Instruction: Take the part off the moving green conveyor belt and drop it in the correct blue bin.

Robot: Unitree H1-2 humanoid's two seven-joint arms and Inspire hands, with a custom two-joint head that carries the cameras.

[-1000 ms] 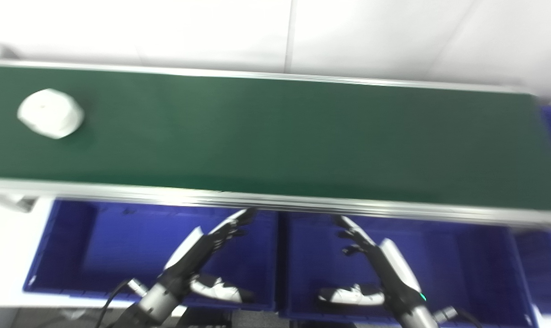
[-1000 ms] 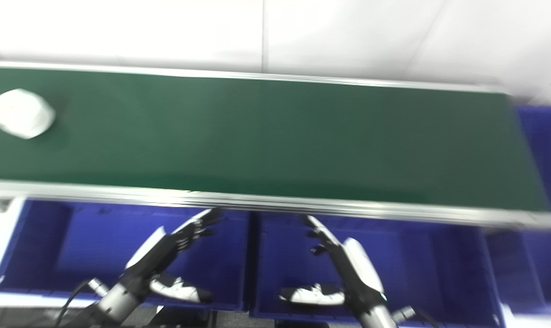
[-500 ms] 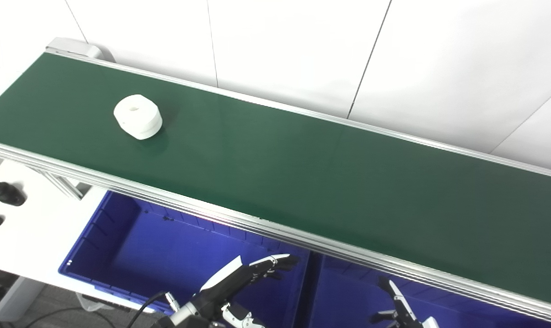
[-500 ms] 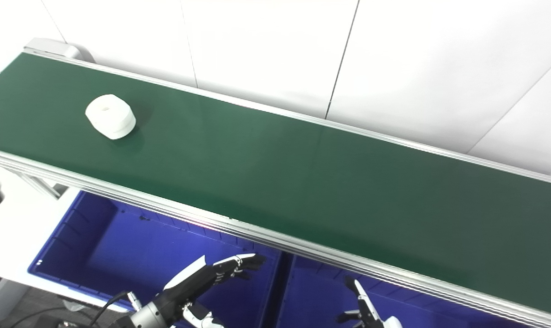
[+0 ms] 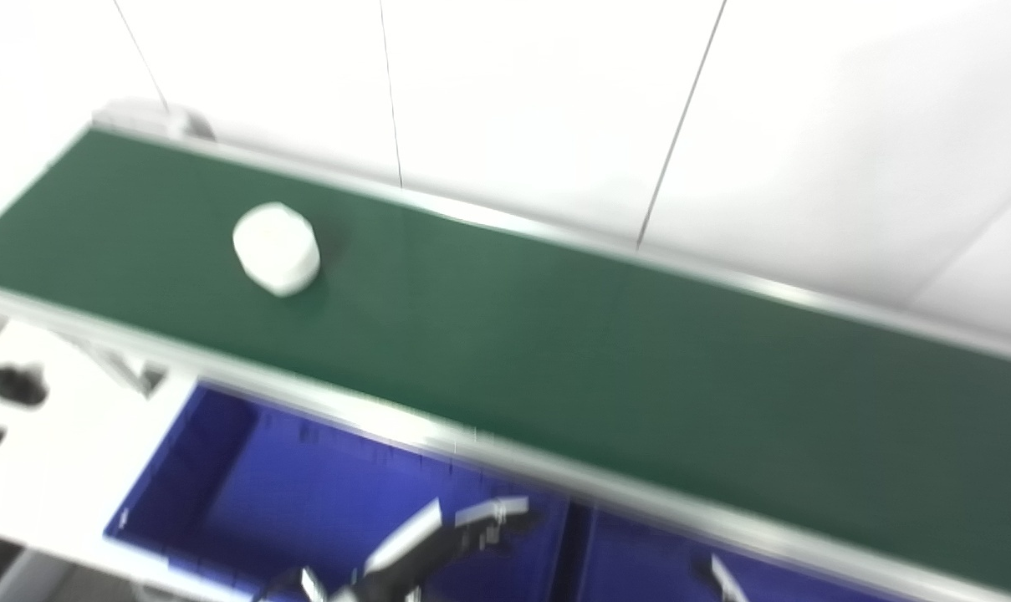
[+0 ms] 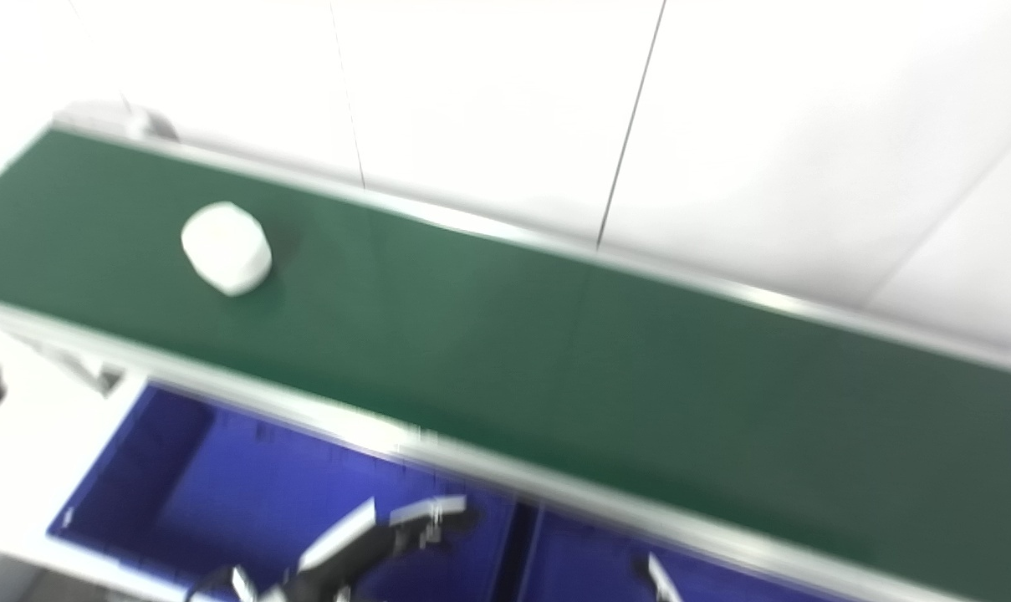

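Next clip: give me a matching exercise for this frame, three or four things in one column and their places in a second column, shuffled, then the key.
Things:
1. white part
2. left robot hand
3. right robot hand
4. black knob

Places:
A. at the bottom edge, over the right blue bin, mostly cut off
B. on the white surface left of the bins
C. on the green belt, toward its left end
D. low over the left blue bin, below the belt's near rail

Pairs: 1-C, 2-D, 3-A, 4-B

Only the white part (image 5: 276, 248) stands on the green belt (image 5: 605, 368).
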